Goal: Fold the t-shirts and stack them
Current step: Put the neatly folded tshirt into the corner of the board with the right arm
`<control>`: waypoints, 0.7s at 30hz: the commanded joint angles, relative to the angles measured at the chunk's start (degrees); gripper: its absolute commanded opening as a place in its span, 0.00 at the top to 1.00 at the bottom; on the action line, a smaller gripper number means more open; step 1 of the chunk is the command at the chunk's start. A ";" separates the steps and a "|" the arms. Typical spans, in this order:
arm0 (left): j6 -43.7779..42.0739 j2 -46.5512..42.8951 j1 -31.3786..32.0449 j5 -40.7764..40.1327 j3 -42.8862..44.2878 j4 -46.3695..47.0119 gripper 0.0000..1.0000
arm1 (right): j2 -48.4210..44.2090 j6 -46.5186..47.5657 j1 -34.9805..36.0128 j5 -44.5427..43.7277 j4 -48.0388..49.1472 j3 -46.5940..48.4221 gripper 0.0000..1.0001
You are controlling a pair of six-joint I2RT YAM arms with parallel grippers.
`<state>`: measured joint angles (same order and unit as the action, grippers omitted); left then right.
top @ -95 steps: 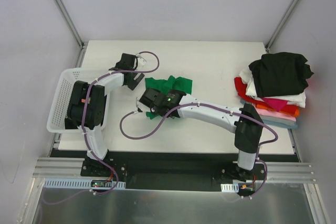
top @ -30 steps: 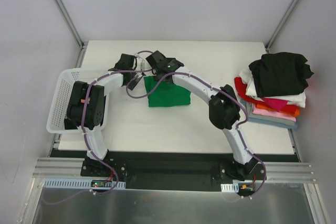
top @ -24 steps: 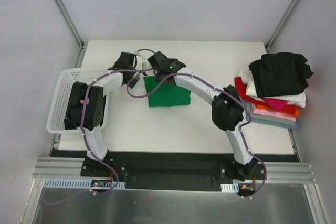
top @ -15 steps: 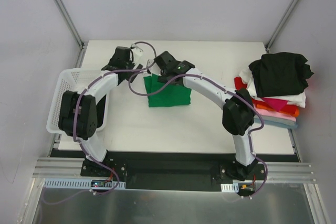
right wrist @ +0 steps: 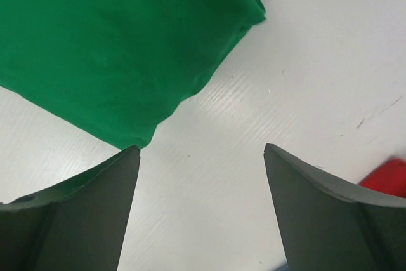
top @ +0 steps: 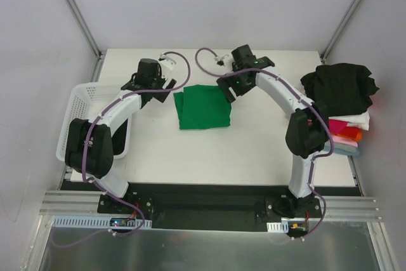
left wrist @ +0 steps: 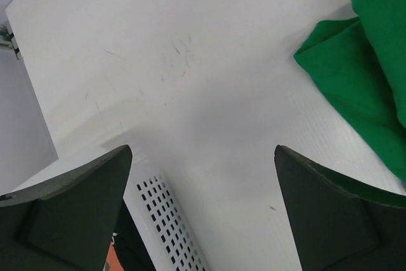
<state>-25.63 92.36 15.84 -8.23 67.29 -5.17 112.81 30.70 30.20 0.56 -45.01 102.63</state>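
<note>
Green shirt (top: 203,107) lies folded on the table (top: 254,147), not yet on the stack (top: 336,96) at the right edge. My left gripper (left wrist: 202,150) and right gripper (right wrist: 200,149) hover either side of it, jaws apart and empty. I judge carrying it across is what remains.

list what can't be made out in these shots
- Stack of t-shirts, top view: the black t-shirt on top and the right arm cover the lower ones; their number is unclear.
- Basket, top view: the left arm hides much of its inside; the left wrist view shows only a mesh corner.
- Green t-shirt: both wrist views cut it at the frame edge.
- Red patch, right wrist view: cut off at the edge, too little to identify.
</note>
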 commanded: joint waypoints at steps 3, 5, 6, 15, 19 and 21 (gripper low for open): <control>0.93 -0.07 0.60 1.55 -1.28 0.16 0.04 | 1.08 -9.25 -9.17 26.36 -1.92 0.72 0.16; 0.32 0.02 0.86 1.37 -1.54 0.16 0.04 | 5.11 -10.74 -10.85 32.29 -2.62 3.01 0.14; 0.05 -0.07 1.12 1.46 -1.54 0.07 0.04 | 6.44 -11.27 -12.16 37.53 -2.88 3.71 0.13; -2.06 -2.45 4.55 11.90 1.61 -2.56 0.02 | 16.11 -13.03 -16.92 48.74 -3.15 8.64 0.09; -2.84 -0.43 7.27 18.24 5.21 -3.27 0.02 | 16.30 -12.68 -18.24 48.92 -2.89 7.85 0.09; -4.07 1.32 8.42 18.77 6.54 -3.44 0.02 | 16.21 -12.33 -18.94 49.10 -2.71 7.59 0.09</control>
<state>-27.29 92.58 22.11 4.03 69.19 -8.29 130.58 18.41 12.75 44.71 -47.37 107.85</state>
